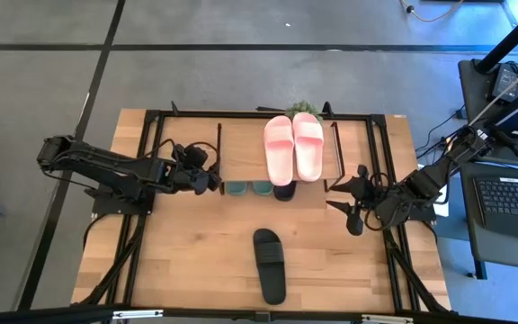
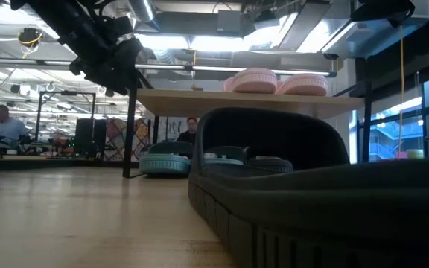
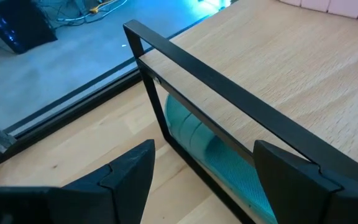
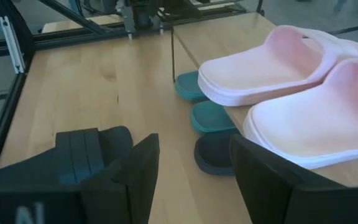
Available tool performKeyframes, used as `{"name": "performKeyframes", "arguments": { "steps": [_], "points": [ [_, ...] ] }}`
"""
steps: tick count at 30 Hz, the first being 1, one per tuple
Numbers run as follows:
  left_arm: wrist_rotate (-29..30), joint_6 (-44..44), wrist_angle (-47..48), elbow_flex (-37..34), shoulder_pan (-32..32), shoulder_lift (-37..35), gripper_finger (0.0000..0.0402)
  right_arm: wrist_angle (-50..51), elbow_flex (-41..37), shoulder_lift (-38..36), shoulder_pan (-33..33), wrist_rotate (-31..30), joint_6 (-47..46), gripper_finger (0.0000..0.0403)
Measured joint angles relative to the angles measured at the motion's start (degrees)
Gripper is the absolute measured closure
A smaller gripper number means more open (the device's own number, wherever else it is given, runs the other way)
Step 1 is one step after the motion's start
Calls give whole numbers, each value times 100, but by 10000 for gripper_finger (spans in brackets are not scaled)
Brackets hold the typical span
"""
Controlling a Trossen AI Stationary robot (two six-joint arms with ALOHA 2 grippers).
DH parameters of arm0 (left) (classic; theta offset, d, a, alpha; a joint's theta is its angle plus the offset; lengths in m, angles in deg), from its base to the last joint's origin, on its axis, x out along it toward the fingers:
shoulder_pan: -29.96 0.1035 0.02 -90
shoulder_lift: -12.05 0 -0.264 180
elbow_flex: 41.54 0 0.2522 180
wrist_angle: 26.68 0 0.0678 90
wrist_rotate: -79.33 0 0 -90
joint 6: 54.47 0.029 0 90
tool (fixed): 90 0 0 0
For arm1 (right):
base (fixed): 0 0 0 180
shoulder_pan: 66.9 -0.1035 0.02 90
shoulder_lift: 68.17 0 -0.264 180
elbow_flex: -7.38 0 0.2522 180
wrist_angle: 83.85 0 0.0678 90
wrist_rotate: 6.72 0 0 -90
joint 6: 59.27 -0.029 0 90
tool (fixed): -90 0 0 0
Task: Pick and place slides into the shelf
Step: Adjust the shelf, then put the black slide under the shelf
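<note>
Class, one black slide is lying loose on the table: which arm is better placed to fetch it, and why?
Probably the right. In the high view the black slide lies right of the table's middle, nearer the right end effector, which is open. The left end effector, also open, sits by the shelf's left end.

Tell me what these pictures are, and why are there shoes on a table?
They show a robot with two dark arms, tidying slides onto a small shelf. One camera looks down from above, one sits low on the table, and one rides on each wrist. The pink slides lie on top of the shelf. Green slides and one black slide sit underneath. Another black slide waits on the table. The left gripper and right gripper are open, holding nothing.
</note>
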Motion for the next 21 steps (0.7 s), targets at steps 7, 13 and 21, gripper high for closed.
{"name": "performKeyframes", "arguments": {
  "steps": [7,13,21],
  "points": [
    [2,203,-97,0,0,0,138,-80,0,0,0,4,0,205],
    [5,423,-81,0,-7,-99,138,-338,0,0,0,-2,225,205],
    [27,439,793,4,-147,-890,138,-1244,0,-26,0,12,930,205]
  ]
}}
